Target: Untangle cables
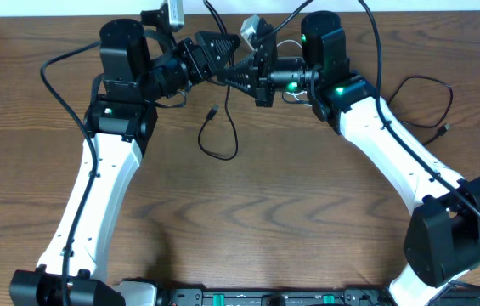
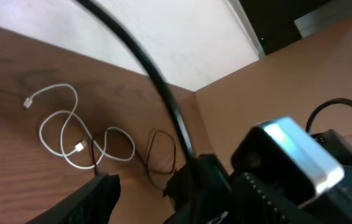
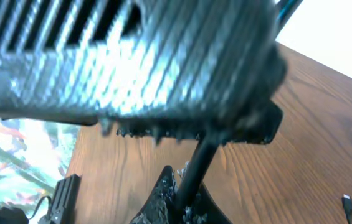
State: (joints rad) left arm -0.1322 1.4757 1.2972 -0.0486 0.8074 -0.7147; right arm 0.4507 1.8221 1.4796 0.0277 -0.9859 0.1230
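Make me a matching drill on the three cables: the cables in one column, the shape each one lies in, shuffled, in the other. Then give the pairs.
Column one:
1. white cable
2. black cable in the middle
3. black cable off to the right

Column two:
a. one wide open curve, with one end crossing the white cable
b. several loops crossing each other
c. one narrow teardrop loop, its plug lying beside it

Pairs: 1-b, 2-c, 3-a
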